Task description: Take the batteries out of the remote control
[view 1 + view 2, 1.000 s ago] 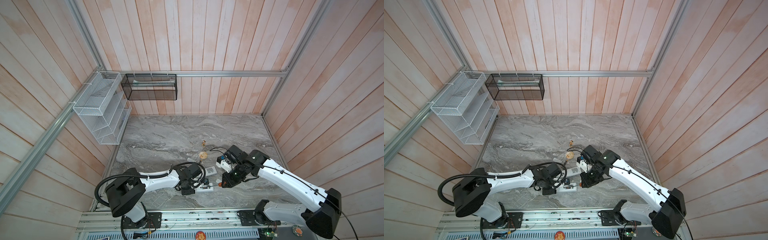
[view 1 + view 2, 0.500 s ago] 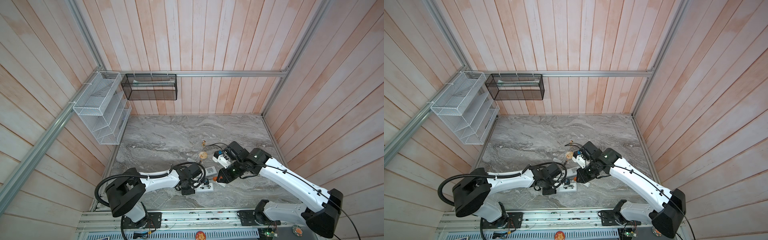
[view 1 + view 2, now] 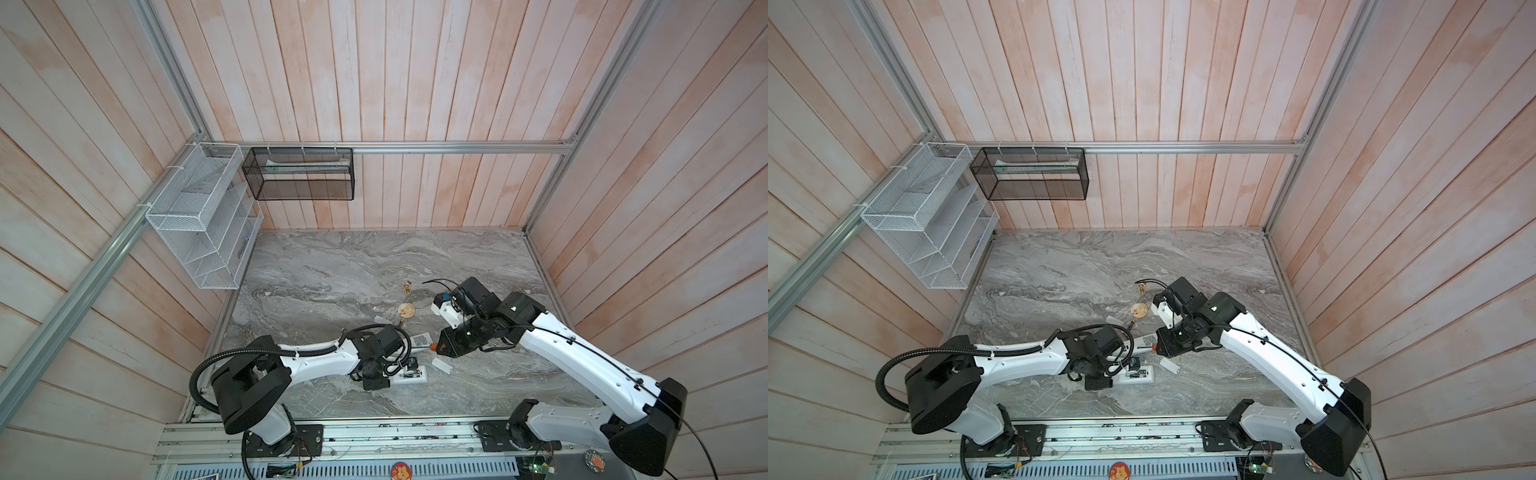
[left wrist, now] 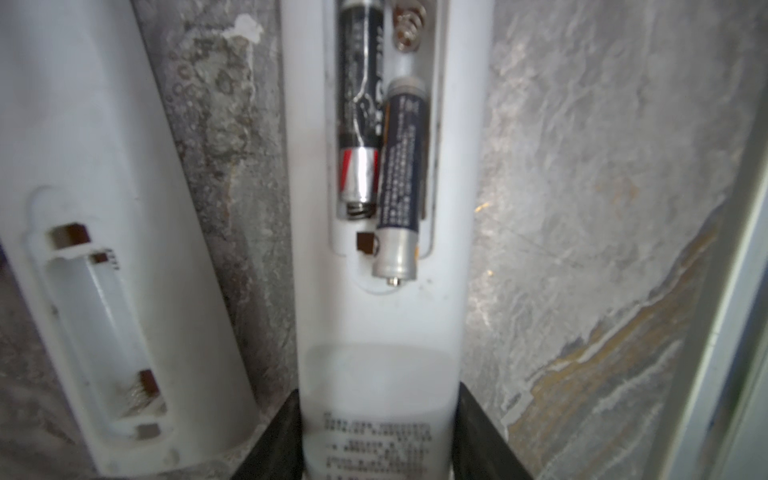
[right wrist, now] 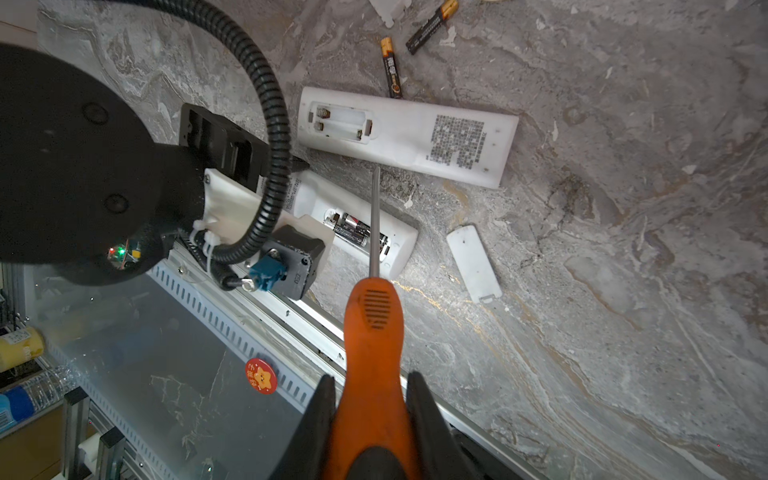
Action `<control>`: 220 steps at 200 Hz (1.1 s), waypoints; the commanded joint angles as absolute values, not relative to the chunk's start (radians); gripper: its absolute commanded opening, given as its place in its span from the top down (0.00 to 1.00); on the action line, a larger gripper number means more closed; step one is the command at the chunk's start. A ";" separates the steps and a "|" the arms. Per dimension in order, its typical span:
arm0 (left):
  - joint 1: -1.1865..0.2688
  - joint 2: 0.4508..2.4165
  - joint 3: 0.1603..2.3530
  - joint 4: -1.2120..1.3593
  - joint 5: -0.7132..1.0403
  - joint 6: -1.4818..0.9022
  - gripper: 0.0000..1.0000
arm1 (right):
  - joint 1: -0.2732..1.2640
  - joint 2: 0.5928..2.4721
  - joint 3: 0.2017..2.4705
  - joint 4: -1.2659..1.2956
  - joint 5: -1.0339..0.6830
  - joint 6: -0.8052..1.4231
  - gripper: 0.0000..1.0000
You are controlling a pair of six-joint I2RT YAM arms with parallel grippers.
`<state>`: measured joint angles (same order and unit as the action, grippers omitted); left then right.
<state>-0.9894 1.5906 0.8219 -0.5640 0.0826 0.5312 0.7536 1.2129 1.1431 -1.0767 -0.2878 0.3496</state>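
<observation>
Clamping one end of a white remote (image 4: 380, 332) on the counter (image 4: 582, 208), the left jaws are standing partly open around its body. In its open bay one battery (image 4: 359, 104) is sitting seated while a second battery (image 4: 401, 178) is riding up over the bay's edge. The right jaws are squeezing an orange-handled screwdriver (image 5: 374, 332), its shaft reaching over that bay. Two loose batteries (image 5: 390, 66) are lying beyond a second remote (image 5: 407, 133).
</observation>
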 commanded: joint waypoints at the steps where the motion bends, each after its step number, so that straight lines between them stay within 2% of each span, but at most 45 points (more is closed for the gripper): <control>1: -0.990 1.713 0.741 -0.602 0.015 0.549 0.74 | 0.752 1.181 1.121 -1.132 -0.313 0.376 1.00; 27: -0.966 1.685 0.755 -0.618 0.098 0.545 0.77 | 0.744 1.146 1.113 -1.133 -0.283 0.407 1.00; 64: -0.926 1.665 0.761 -0.636 0.140 0.551 0.79 | 0.741 1.151 1.087 -1.127 -0.374 0.397 1.00; 93: -0.907 1.671 0.772 -0.646 0.187 0.551 0.80 | 0.741 1.156 1.059 -1.143 -0.366 0.398 1.00; 220: -0.907 1.709 0.794 -0.655 0.162 0.530 0.81 | 0.741 1.174 0.940 -1.081 -0.423 0.463 1.00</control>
